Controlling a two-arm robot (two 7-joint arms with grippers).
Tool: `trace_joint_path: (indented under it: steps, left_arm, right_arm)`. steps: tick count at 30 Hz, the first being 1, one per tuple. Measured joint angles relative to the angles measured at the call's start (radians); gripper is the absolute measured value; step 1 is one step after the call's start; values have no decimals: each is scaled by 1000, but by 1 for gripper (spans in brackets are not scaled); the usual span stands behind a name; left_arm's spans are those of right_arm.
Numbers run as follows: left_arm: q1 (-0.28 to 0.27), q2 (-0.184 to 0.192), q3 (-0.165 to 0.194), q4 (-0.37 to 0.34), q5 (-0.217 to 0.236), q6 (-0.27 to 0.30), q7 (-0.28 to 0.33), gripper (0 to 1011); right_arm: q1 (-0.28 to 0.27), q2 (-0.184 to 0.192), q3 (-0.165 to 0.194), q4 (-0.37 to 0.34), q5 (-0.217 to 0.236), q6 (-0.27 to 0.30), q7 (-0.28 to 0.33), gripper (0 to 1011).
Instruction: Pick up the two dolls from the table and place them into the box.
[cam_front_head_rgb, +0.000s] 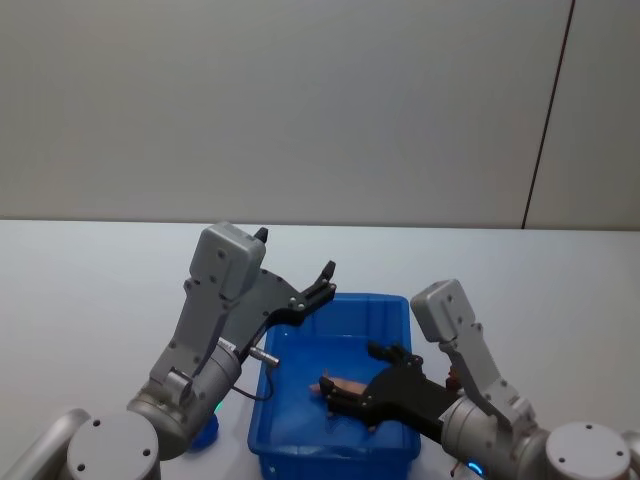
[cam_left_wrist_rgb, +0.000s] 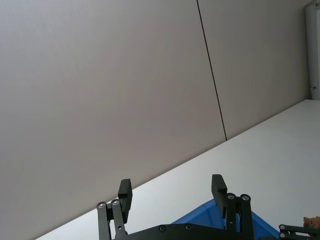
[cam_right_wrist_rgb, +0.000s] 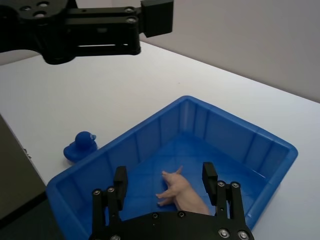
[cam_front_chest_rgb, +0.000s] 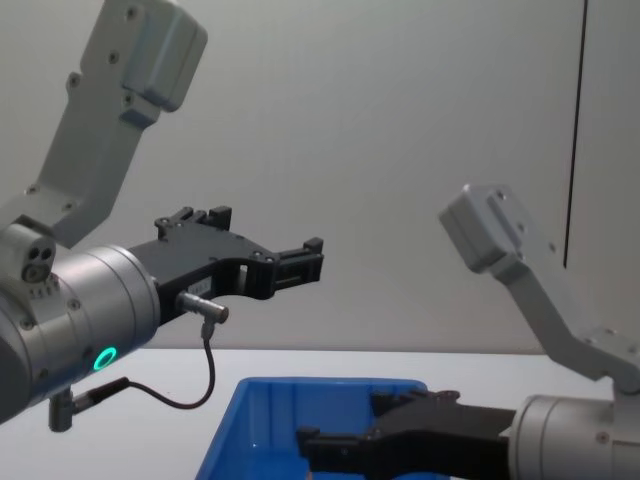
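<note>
Right wrist view: the bright blue plastic bin with ribbed inner walls (cam_right_wrist_rgb: 235, 142) sits on the flat white tabletop (cam_right_wrist_rgb: 100, 100). A small pale pink toy pig with little ears (cam_right_wrist_rgb: 185, 192) lies on its side on the floor of the bin. The right gripper (cam_right_wrist_rgb: 164, 169) is down inside the bin, right over the pig. Its two black fingers (cam_right_wrist_rgb: 120, 177) are spread wide, one on each side of the doll, and they do not squeeze it. The pig looks loose on the bin floor.

The left gripper (cam_left_wrist_rgb: 171, 181) is up in the air, high over the left side of the bin. Its fingers are wide apart too, with nothing between them.

A little blue toy duck (cam_right_wrist_rgb: 80, 146) stands on the tabletop just outside the bin, by its left wall.
</note>
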Motion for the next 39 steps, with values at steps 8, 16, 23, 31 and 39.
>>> trace_joint_path:
  steps: [8, 16, 23, 31, 39]
  left_arm:
    - [0, 0, 0, 0, 0, 0, 0, 1001]
    - [0, 0, 0, 0, 0, 0, 0, 1001]
    - [0, 0, 0, 0, 0, 0, 0, 1001]
    - [0, 0, 0, 0, 0, 0, 0, 1001]
    - [0, 0, 0, 0, 0, 0, 0, 1001]
  right_arm:
    - [-18, 14, 7, -30, -3, 4, -64, 1001]
    - [-73, 50, 25, -107, 0, 4, -165, 1001]
    - [-129, 83, 39, -178, 6, 5, -262, 1001]
    - [-194, 113, 51, -247, 8, 24, -375, 1001]
    - [-234, 121, 53, -279, 6, 49, -438, 1001]
